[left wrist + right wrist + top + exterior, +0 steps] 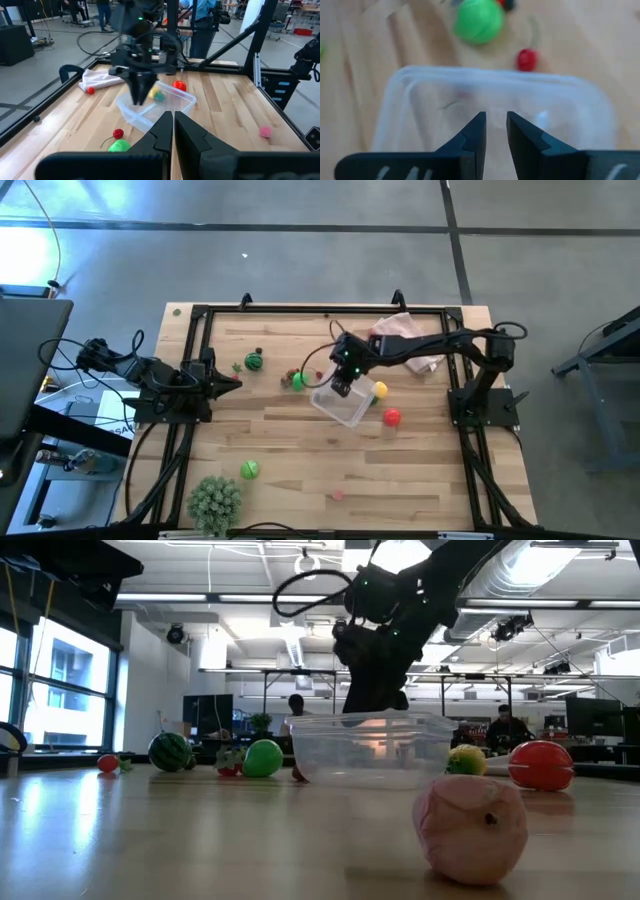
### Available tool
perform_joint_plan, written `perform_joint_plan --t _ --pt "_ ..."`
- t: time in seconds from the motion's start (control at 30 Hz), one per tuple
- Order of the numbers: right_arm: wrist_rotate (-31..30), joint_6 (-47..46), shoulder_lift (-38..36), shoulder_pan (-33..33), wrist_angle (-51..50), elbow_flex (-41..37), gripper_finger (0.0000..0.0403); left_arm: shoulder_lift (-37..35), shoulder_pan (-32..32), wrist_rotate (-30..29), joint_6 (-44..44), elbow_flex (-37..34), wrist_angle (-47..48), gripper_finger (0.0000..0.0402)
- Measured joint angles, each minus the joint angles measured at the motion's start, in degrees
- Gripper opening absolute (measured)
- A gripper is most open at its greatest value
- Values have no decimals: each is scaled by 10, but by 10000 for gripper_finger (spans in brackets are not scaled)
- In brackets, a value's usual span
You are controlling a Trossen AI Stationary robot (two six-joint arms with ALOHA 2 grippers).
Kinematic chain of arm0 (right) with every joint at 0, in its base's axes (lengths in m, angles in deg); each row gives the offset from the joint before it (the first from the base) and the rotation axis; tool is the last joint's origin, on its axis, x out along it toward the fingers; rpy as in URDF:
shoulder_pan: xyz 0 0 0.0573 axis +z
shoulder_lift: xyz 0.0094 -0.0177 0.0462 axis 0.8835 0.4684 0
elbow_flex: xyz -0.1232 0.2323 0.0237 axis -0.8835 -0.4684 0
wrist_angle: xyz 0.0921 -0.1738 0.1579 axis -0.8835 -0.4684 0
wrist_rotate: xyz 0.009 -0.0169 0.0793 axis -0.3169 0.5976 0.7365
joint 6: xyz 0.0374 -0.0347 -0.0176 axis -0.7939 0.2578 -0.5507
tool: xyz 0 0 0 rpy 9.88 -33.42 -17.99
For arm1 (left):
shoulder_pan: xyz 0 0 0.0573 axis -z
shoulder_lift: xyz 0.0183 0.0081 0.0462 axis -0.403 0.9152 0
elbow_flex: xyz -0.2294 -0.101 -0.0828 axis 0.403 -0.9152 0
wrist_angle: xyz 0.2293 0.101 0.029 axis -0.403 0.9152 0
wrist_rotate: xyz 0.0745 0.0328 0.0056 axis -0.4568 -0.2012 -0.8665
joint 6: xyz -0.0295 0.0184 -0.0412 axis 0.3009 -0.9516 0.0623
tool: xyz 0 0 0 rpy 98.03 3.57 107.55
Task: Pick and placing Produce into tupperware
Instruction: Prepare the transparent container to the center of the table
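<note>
Right claw [343,387] hangs right over the tub [341,404], fingers a slit apart with nothing visibly between them. Tub looks empty. Nearest produce: green ball [297,380] and small red bit [526,59] just beyond the tub's left-arm side (yellow [379,390] and red [391,417] sit opposite). Left claw [173,121] clenched, parked at the desk edge

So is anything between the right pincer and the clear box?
Nothing visible. The right pincer hangs right over the clear box, fingers slightly apart. The green ball and red cherry lie outside it.
</note>
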Motion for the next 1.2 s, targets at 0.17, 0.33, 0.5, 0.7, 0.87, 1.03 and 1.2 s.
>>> perform_joint_plan --t 0.17,0.33,0.5,0.7,0.87,1.03,1.2 --pt "-11 6 0 58 0 0 67 0 0 0 0 0 0 8" --pt "-64 6 0 94 1 0 67 0 0 0 0 0 0 8" --pt "-80 22 20 96 39 0 67 0 0 0 0 0 0 8" --pt "-102 49 61 86 -9 40 67 0 0 0 2 0 0 8" --pt "-100 61 85 93 -16 79 67 0 0 0 2 0 0 8" --pt "-94 77 128 107 -54 135 67 0 0 0 2 0 1 8" --pt "-83 78 173 125 -98 200 67 0 0 0 2 0 1 8"
